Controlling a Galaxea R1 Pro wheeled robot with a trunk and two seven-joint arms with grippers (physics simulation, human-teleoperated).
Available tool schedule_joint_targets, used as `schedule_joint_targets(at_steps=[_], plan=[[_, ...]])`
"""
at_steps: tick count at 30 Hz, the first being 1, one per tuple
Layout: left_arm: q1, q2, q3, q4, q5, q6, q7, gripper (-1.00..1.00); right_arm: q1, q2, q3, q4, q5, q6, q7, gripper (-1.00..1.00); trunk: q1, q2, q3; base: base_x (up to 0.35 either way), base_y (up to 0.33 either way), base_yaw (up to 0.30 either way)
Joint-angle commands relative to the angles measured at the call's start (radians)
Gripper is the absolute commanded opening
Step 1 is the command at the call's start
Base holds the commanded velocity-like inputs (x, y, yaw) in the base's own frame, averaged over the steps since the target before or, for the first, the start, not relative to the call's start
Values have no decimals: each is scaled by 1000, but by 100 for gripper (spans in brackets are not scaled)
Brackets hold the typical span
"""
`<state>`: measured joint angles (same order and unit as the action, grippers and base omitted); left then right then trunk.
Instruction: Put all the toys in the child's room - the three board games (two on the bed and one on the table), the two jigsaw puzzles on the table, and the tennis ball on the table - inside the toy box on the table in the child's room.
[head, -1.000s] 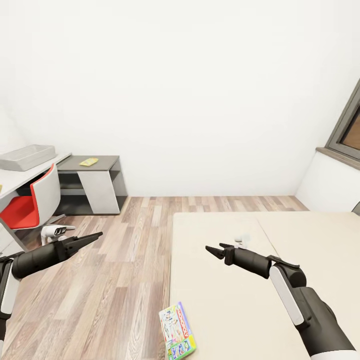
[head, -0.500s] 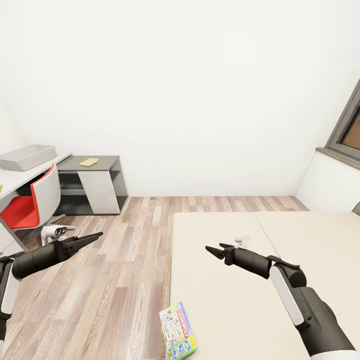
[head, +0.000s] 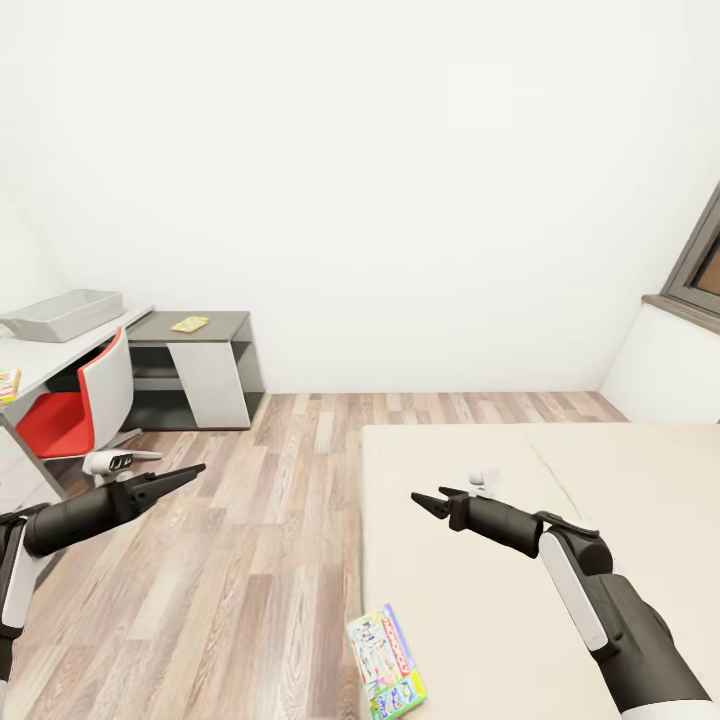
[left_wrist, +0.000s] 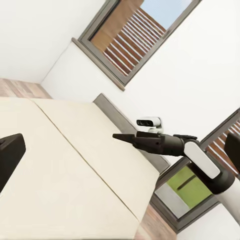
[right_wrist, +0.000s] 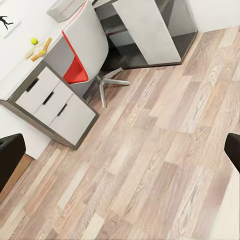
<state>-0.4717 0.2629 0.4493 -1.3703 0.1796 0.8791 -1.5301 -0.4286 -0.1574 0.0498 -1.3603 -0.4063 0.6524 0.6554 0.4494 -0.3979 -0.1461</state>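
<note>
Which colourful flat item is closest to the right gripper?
The board game on the bed, at its near edge below the right gripper. The others lie across the room, on the desk and grey cabinet.

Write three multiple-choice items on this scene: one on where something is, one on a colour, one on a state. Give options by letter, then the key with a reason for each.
1. Where does the board game lie?
A. in the toy box
B. on the bed's near edge
C. on the chair

2. What colour is the chair seat?
A. red
B. blue
C. green

3. What does the right gripper hold?
A. a ball
B. a puzzle
C. nothing

Key: 1 B, the game sits on the beige bed beside the floor. 2 A, the seat is red in the head view. 3 C, its tips are bare above the mattress.
</note>
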Motion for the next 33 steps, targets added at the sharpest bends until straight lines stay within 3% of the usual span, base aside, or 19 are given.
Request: schedule_joint_targets(at_steps=[1,33], plan=[[-1,1,0,0,0,11,-4,100,-1,-1,1,-1,-6,7,-2,100,1,-2,-2,0,281,0],[-1,1,0,0,0,11,-4,100,-1,-1,1,-4,-8,7,-2,100,1,-2,-2,0,284,0]])
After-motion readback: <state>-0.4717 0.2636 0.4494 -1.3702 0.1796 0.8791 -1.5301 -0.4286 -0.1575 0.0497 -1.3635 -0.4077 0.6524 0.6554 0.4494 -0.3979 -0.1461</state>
